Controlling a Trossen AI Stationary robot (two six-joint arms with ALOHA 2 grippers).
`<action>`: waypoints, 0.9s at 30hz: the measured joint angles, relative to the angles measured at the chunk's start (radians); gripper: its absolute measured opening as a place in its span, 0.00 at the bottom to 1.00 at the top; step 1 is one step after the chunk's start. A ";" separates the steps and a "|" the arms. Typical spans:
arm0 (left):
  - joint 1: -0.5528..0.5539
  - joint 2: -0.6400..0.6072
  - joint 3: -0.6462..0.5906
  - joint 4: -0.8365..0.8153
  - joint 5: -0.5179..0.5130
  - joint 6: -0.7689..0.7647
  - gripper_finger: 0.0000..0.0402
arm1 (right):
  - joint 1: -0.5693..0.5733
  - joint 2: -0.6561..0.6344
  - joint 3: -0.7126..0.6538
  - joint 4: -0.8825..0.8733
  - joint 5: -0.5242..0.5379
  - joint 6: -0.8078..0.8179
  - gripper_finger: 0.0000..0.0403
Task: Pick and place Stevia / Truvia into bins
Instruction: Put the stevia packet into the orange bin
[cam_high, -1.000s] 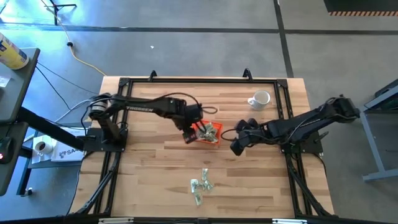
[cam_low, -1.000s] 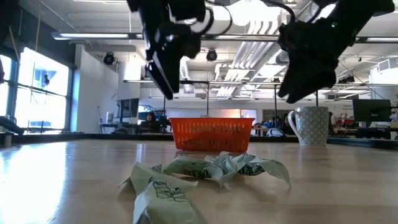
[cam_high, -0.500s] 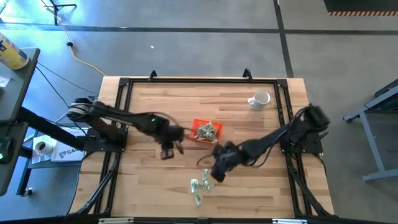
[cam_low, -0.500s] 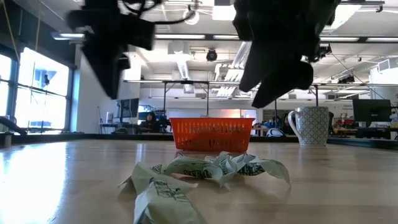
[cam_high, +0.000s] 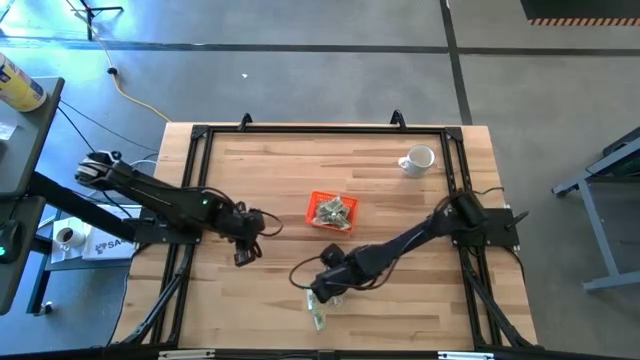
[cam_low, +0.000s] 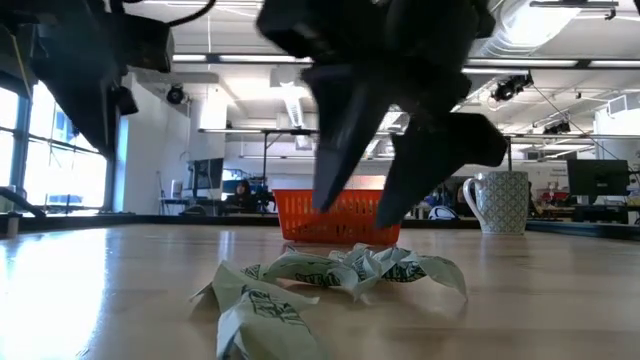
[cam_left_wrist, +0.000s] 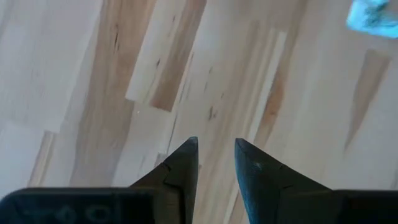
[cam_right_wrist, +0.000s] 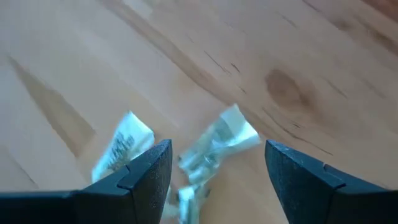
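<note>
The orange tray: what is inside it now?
The orange tray holds several pale green and white sachets, heaped together. How many lie underneath cannot be seen.

A small orange tray (cam_high: 318, 218) with low walls sits near the middle of the bench, already holding a heap of pale green and white sachets (cam_high: 333, 209). A second loose cluster of crumpled sachets (cam_low: 330, 275) lies flat on the bench well apart from the tray, toward the front edge.
</note>
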 joint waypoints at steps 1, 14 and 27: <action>-0.006 -0.006 0.000 0.008 -0.008 -0.001 0.34 | -0.004 0.019 0.024 -0.030 -0.005 0.012 0.61; -0.022 -0.020 0.000 -0.028 -0.064 0.013 0.34 | -0.019 0.237 0.302 -0.384 -0.113 0.105 0.50; -0.022 -0.020 0.000 -0.097 -0.095 0.028 0.34 | -0.148 0.153 0.310 -0.396 0.050 -0.060 0.03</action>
